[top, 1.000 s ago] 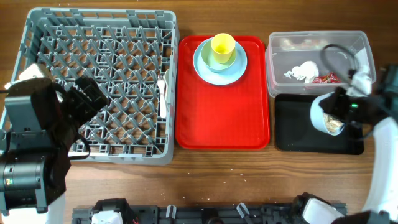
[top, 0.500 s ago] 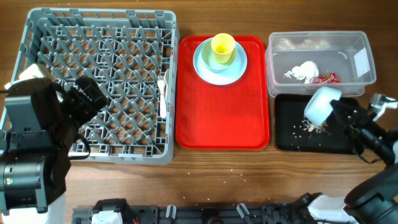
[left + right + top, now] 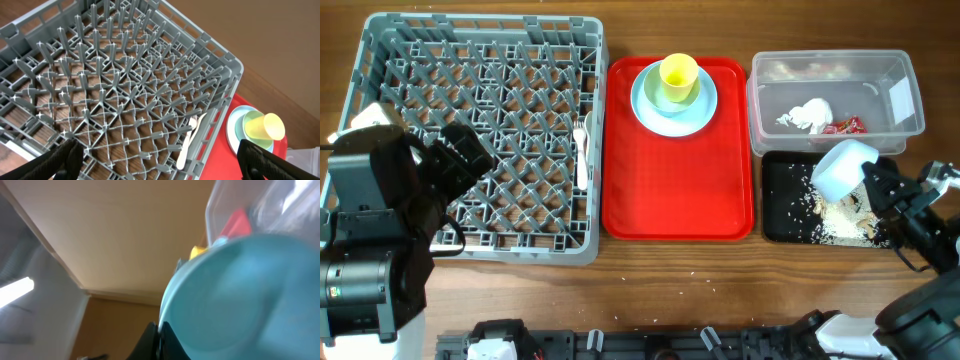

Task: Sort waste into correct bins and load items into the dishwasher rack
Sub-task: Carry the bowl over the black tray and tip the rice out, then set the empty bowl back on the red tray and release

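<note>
Wood bench, seen from above. R fingers (image 3: 872, 188) clamped on pale blue bowl (image 3: 842, 168), tipped over black tray (image 3: 780, 200). Rice scraps (image 3: 840, 215) lie just below them. Napkin (image 3: 808, 115) & wrapper (image 3: 842, 126) sit in clear tub (image 3: 760, 90) just beyond, so waste looks sorted. L fingers (image 3: 460, 158) spread wide, empty, over rack (image 3: 480, 20), w/ white cutlery (image 3: 582, 150) to their right inside it. To load: that bowl, plus plate (image 3: 655, 120) & yellow cup (image 3: 678, 75) on red tray (image 3: 670, 200).

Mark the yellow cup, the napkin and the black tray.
yellow cup (image 3: 679, 72): overhead view, inside of its open mouth.
napkin (image 3: 810, 114): overhead view, middle of the crumple.
black tray (image 3: 781, 212): overhead view, bare floor near its left wall.
</note>
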You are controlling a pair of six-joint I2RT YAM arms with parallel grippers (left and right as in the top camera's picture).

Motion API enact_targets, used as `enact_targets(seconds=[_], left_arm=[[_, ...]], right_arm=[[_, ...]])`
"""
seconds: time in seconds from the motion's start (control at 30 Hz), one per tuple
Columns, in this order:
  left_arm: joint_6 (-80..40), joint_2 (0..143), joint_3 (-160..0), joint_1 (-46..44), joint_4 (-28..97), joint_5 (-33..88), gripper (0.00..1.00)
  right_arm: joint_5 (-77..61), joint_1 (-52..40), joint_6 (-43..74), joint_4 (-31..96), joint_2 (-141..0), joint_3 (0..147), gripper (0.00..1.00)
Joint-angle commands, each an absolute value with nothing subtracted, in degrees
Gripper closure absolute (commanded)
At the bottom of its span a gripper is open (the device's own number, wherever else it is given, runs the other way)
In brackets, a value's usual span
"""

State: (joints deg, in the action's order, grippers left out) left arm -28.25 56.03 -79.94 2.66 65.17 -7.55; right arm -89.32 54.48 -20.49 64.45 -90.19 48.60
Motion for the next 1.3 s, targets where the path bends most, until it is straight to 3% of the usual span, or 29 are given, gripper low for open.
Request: enact_targets(seconds=[0.0, 0.07, 0.23, 0.3, 0.4, 0.53, 0.7, 0.8, 0.9, 1.07, 1.17, 1.2, 1.23, 1.27], left_arm=[[-28.97, 55.88, -80.16, 2.9, 65.04, -7.51, 0.0], [-28.97, 55.88, -80.16, 2.9, 65.04, -7.51, 0.0], [-28.97, 55.88, -80.16, 2.9, 65.04, -7.51, 0.0], [-28.97, 55.88, -80.16, 2.9, 65.04, -7.51, 0.0], [-28.97, 55.88, -80.16, 2.9, 65.04, -7.51, 0.0], [-28.97, 55.88, -80.16, 2.9, 65.04, -7.51, 0.0], [-28.97, 55.88, -80.16, 2.9, 65.01, -7.51, 0.0], [-28.99, 55.88, -80.16, 2.9, 65.04, -7.51, 0.0], [-28.97, 55.88, -80.16, 2.9, 65.04, -7.51, 0.0], [-28.99, 55.88, -80.16, 2.9, 65.04, -7.51, 0.0], [-28.97, 55.88, -80.16, 2.9, 65.04, -7.51, 0.0], [-28.97, 55.88, -80.16, 2.9, 65.04, -7.51, 0.0], [-28.99, 55.88, -80.16, 2.9, 65.01, -7.51, 0.0], [-28.99, 55.88, -80.16, 2.9, 65.04, -7.51, 0.0]], right_arm=[[-91.98, 54.59, -18.39, 63.26, -90.17, 48.27, 0.96], [-92.95, 54.24, -19.2, 65.6, -89.78, 48.34, 0.96], [-92.99, 54.19, -3.62, 60.99, -89.78, 48.42, 0.96], [-92.64, 53.93, -2.92, 60.86, -88.97, 50.35, 0.96], [-70.61, 48.36, 4.51, 61.01, -84.25, 61.82, 0.95], [-40.12, 28.45, 13.43, 63.88, -76.03, 76.18, 0.95], [-8.64, -16.88, 26.46, 60.73, -74.63, 76.12, 0.96], [1.78, -32.93, 30.85, 58.61, -80.82, 75.4, 0.96], [1.76, -42.61, 30.92, 53.82, -90.63, 75.4, 0.95], [0.27, -43.97, 30.48, 52.73, -101.27, 75.4, 0.96], [-2.81, -43.13, 24.58, 53.36, -100.01, 76.99, 0.76], [-2.7, -42.63, 23.7, 53.43, -98.61, 77.45, 0.59], [-2.59, -41.8, 23.75, 53.54, -96.97, 77.47, 0.48], [-2.61, -41.1, 23.75, 54.19, -95.68, 77.47, 0.48]])
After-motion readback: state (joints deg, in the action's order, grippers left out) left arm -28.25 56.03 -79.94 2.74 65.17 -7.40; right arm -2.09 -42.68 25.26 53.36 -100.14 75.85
